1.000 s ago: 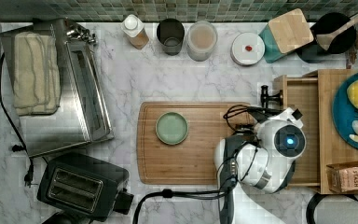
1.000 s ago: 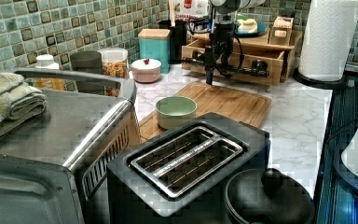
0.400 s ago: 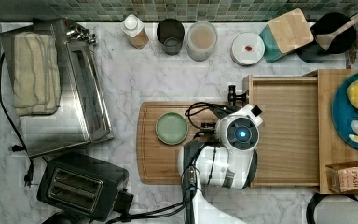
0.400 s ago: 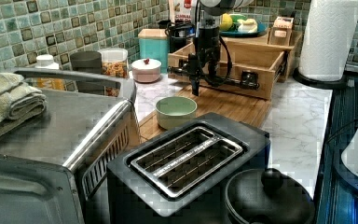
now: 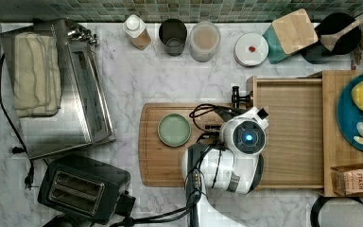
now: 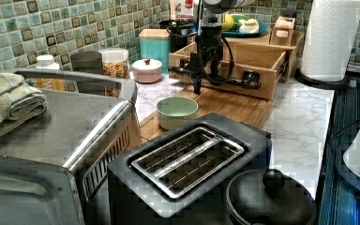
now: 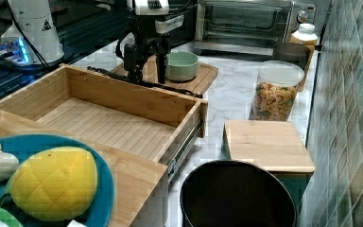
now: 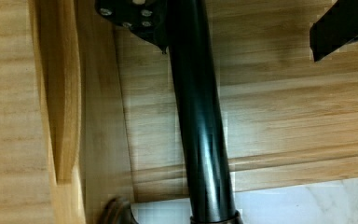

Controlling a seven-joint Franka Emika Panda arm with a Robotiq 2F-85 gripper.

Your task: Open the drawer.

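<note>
- Your drawer (image 5: 290, 132) stood pulled well out, front edge over the board (image 5: 153, 163), tray bare.
- Your claw (image 7: 146, 64) hung at the handle (image 8: 198, 126), fingers spread wide, one each side, gripping nothing.
- Bowl (image 5: 174, 130) sat on the board.

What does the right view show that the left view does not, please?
Of these two, the right view gives the drawer's bare wooden floor and the metal slide rail on its side. The left view gives the black toaster, the paper towel roll and the folded towel. Both share the green bowl on the cutting board, and the open pincer straddling the drawer's black handle.
</note>
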